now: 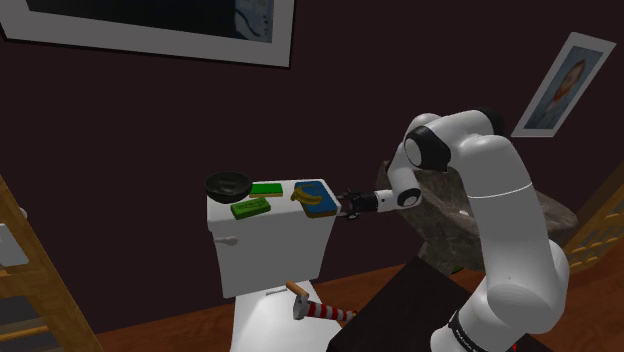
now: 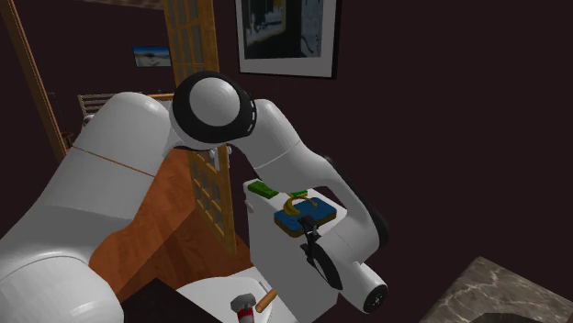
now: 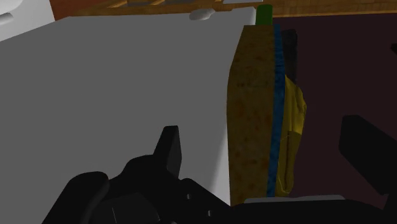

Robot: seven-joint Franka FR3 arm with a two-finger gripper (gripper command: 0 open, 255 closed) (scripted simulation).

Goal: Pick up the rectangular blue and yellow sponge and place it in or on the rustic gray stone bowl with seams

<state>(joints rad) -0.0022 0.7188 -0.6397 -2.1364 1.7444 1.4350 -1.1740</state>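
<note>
In the wrist view the claw (image 3: 263, 133) is wide open, its fingers on either side of the blue and yellow sponge (image 3: 251, 108) without touching it. The shoulder view also shows the grey stone bowl (image 1: 450, 205), partly hidden by the arm. The sponge lies on a white toilet tank (image 1: 270, 250), against dark walls hung with a framed picture (image 1: 565, 85).

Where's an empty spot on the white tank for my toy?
A bare patch on the white tank lies at the front, between the front green block and the sponge. The back is crowded: dark bowl, back green block, and the yellow thing on the sponge.
</note>
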